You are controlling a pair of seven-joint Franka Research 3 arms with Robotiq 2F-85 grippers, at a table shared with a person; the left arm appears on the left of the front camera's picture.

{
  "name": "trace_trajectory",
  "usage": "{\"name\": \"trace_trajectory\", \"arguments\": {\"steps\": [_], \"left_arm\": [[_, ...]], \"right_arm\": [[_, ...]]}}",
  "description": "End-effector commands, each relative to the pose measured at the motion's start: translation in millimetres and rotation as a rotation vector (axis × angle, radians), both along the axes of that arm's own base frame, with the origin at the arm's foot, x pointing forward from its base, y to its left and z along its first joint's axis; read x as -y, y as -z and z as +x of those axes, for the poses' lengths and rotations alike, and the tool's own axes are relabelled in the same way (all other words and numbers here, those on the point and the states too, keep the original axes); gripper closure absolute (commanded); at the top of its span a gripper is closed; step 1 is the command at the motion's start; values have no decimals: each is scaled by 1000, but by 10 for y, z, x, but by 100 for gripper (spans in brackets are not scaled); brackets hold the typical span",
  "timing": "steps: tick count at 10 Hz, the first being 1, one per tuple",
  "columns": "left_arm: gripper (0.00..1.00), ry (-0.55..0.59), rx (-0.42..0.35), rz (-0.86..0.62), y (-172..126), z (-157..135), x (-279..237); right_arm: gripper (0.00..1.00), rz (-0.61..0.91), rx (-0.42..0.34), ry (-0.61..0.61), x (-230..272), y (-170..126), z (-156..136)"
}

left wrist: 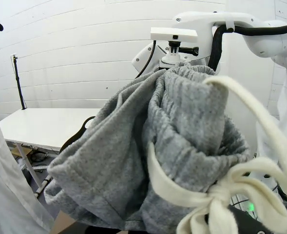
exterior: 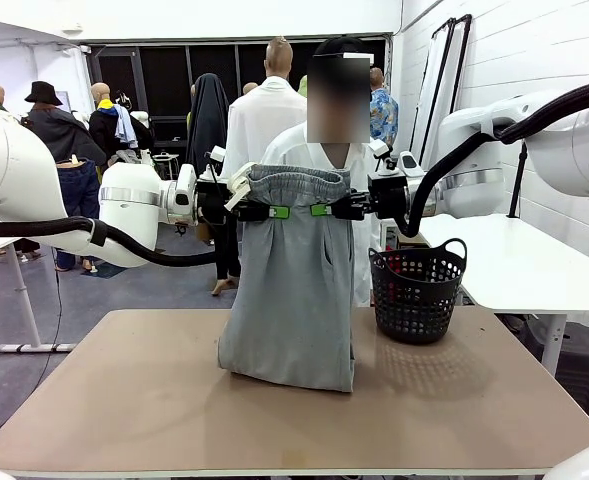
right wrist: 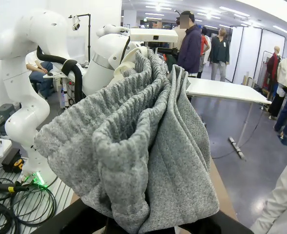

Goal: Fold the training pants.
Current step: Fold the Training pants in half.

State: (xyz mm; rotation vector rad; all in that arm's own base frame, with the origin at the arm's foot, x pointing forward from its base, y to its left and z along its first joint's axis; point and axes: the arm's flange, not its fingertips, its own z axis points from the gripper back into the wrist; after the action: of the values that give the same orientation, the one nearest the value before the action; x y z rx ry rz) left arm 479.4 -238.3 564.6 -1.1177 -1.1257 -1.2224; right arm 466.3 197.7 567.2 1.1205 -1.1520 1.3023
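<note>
The light grey training pants point(exterior: 291, 290) hang upright over the table, folded in half lengthwise, with the lower end resting on the tabletop point(exterior: 124, 400). My left gripper point(exterior: 277, 211) is shut on the left side of the gathered waistband and my right gripper point(exterior: 321, 210) is shut on its right side, both level and close together. The left wrist view has the bunched waistband point(left wrist: 182, 141) and the whitish drawstring point(left wrist: 231, 185) right in front of the camera. Gathered grey fabric point(right wrist: 143, 146) covers the fingers in the right wrist view.
A black mesh basket point(exterior: 417, 290) stands on the table's right back part, close beside the pants. A person in a white shirt point(exterior: 279, 150) stands right behind the hanging pants. A white side table point(exterior: 514, 260) stands to the right.
</note>
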Motion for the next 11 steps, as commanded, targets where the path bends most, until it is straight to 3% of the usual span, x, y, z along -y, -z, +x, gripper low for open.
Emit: {"name": "trace_trajectory", "arguments": {"steps": [1, 8, 11], "left_arm": [[100, -1, 3, -18, -17, -33, -7], [100, 0, 0, 0, 0, 0, 0], [100, -27, -13, -14, 14, -121, -124]], "right_arm": [[100, 2, 1, -6, -12, -19, -13], [100, 0, 0, 0, 0, 0, 0], [100, -16, -4, -31, -115, -37, 54]]}}
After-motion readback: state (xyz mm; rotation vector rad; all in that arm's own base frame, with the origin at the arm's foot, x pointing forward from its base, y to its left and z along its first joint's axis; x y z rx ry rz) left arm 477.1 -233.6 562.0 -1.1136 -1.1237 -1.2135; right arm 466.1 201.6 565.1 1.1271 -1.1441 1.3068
